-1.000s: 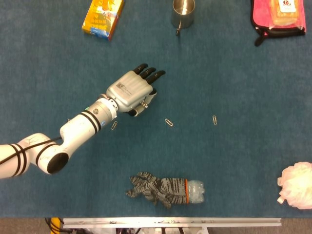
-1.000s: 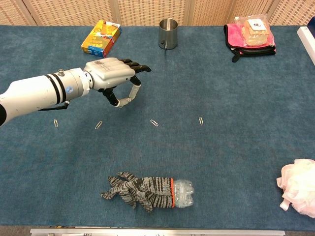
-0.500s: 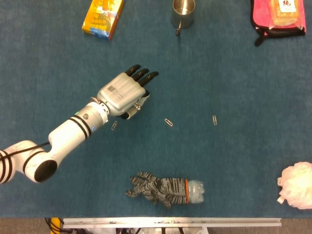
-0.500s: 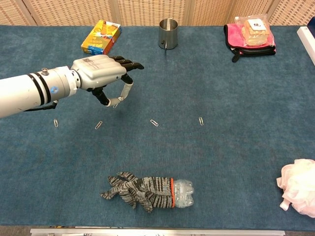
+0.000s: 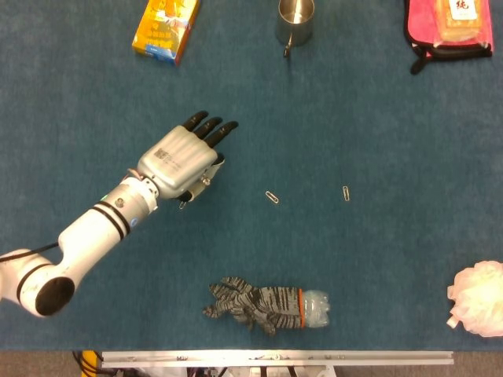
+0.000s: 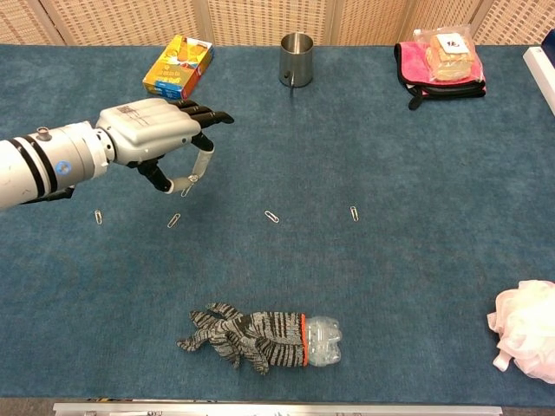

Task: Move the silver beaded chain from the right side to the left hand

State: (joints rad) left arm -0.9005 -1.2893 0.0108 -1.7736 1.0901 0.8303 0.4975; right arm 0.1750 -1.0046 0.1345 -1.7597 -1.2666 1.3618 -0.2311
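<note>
Left hand (image 6: 152,139) hovering well left of the steel cup (image 6: 297,59) and nearer the camera, thumb and a fingertip closed on a tiny silvery glint (image 6: 186,188). That is a paper clip, not the silver beaded chain, seen nowhere on the bench (image 6: 416,260). Right hand out of view. Likely risk: so slight a pinch slipping, losing the clip among the other paper clips (image 6: 272,217) nearer than the cup.

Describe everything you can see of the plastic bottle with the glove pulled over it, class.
The clear plastic bottle lies on its side on the blue table cover near the front edge. A grey-and-black striped knit glove with an orange cuff covers most of it, leaving only its crumpled-looking right end bare. Nothing else touches it.
</note>
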